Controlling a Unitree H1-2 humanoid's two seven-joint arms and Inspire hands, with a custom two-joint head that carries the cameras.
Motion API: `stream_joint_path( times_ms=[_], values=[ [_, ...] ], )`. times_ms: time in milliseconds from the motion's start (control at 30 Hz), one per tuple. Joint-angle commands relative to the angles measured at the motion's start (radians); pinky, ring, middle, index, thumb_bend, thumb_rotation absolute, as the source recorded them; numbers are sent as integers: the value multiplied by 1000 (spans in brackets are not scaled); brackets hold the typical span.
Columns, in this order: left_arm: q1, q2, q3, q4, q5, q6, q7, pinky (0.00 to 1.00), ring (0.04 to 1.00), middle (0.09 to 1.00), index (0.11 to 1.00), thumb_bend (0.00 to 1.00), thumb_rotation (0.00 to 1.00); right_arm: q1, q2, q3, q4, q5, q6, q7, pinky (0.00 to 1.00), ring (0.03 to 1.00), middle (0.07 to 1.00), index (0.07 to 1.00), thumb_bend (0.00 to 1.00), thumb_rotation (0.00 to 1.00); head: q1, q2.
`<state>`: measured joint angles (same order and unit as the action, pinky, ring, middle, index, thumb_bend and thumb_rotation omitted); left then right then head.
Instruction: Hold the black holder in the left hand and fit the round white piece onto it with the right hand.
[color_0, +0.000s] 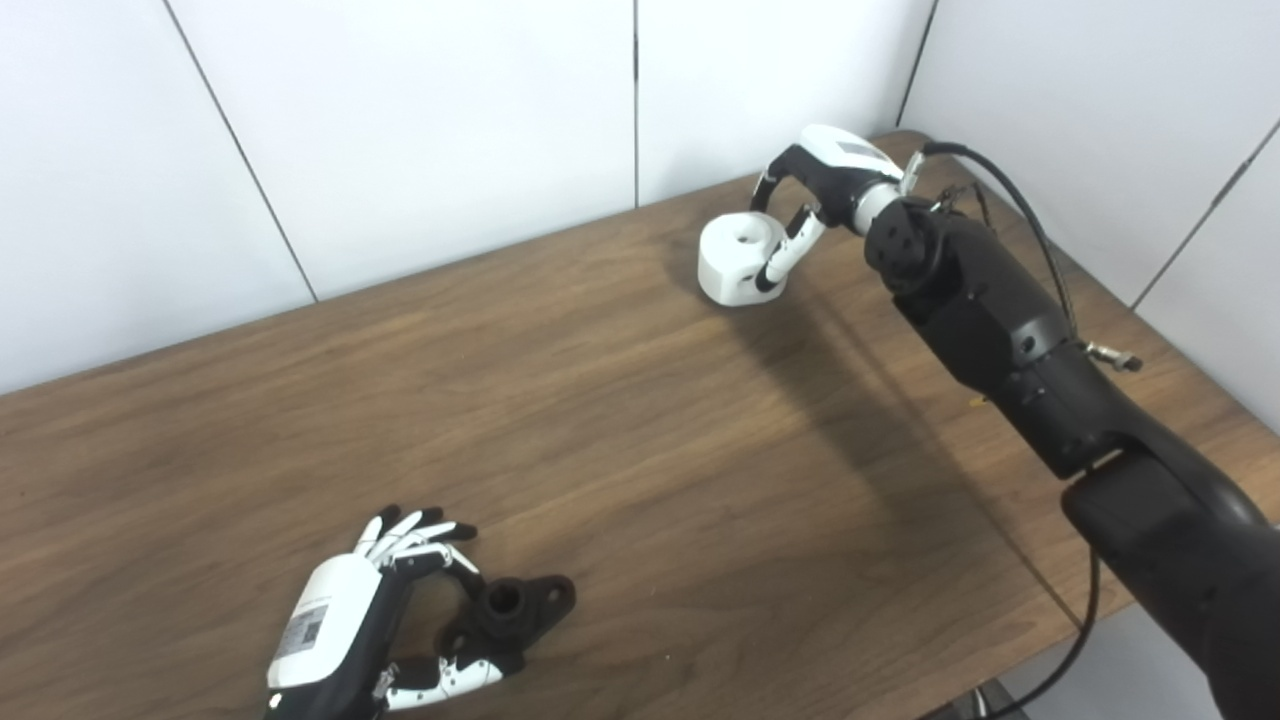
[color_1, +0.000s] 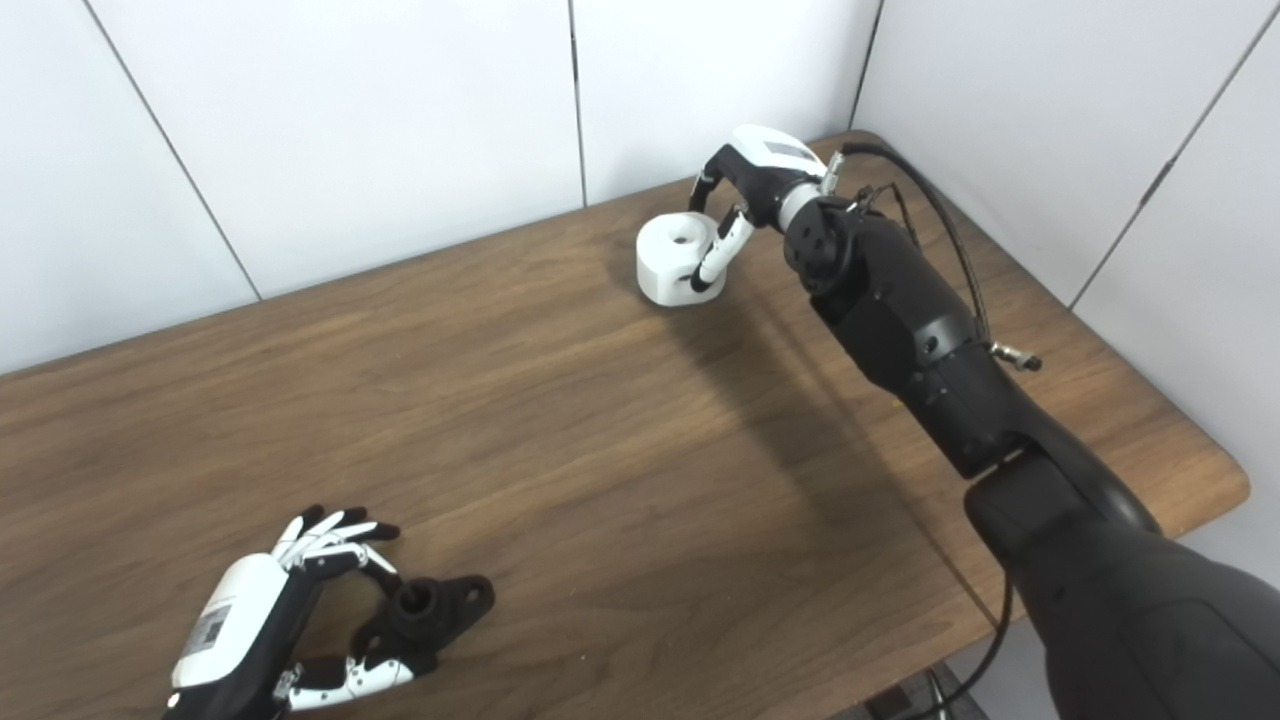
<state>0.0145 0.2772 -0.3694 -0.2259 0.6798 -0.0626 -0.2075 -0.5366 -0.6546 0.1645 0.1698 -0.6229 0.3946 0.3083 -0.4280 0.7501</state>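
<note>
Your left hand (color_0: 350, 620) cups the black holder (color_0: 510, 605) near the tabletop's (color_0: 640, 450) front edge, fingers loosely around it. Your right hand (color_0: 815, 195) grasps the round white piece (color_0: 738, 258) near the far edge. Lifting and fitting remain.

A plain test lab: bare white panel walls (color_0: 420, 130) behind a wooden table (color_0: 640, 430), cable (color_0: 1010, 200) along the right arm.

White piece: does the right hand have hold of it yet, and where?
The right hand wraps the round white piece by its side wall: fingers behind, thumb in front. It still looks to be on the table.
</note>
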Motion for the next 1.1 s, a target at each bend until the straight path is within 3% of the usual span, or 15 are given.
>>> stream_joint_path(
  times_ms=[0, 300, 633, 900, 1067],
  values=[
    [11, 16, -12, 6, 20, 38, -51, 1000, 904, 782, 485, 521, 48, -41, -54, -3, -82, -21, -23, 2, 963, 942, 833, 487, 520, 139, 1, 7],
    [9, 15, -16, -2, 16, 56, -68, 1000, 906, 793, 485, 521, 49, -35, -79, 40, -405, -87, 67, 216, 1000, 948, 864, 487, 521, 145, 62, 29],
    [13, -10, -36, 13, 58, 50, -37, 1000, 893, 789, 485, 522, 51, -32, -59, 60, -667, -112, 66, 447, 1000, 907, 850, 487, 521, 143, 181, 67],
    [13, -24, -52, -4, 76, 86, -61, 1000, 911, 800, 485, 523, 53, 7, 14, 44, -849, -101, 75, 602, 1000, 924, 856, 485, 522, 143, 224, 84],
    [11, -25, -65, -21, 84, 105, -68, 1000, 910, 799, 485, 523, 53, 26, 59, 67, -919, -126, 73, 666, 1000, 918, 844, 484, 524, 141, 234, 90]
  ],
)
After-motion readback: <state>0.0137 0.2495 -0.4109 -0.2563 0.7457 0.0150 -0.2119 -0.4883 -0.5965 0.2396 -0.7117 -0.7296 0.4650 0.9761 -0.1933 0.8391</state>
